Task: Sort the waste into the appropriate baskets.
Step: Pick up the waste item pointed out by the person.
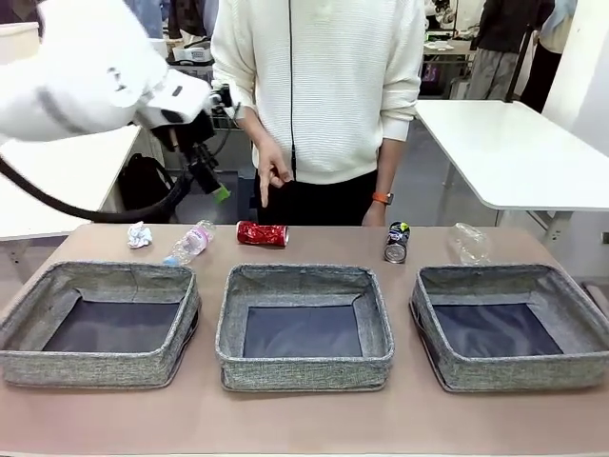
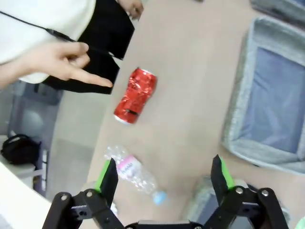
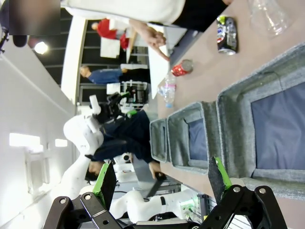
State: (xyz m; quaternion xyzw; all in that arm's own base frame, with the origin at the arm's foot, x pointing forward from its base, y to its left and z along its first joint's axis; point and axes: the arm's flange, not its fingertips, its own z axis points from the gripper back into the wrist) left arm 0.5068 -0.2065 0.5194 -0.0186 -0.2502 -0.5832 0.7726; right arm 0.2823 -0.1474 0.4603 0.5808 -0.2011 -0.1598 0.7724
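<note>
The waste lies in a row along the table's far side: a white paper wad, a clear blue-capped bottle, a dented red can, a dark can and a clear plastic cup. A person's hand points down at the red can. My left gripper hovers open above the bottle. In the left wrist view the gripper is open over the bottle, with the red can beyond. My right gripper is open and holds nothing, off to the side of the right basket.
Three grey baskets stand side by side on the near half of the table: left, middle, right. The person stands at the far edge. White tables stand behind on both sides.
</note>
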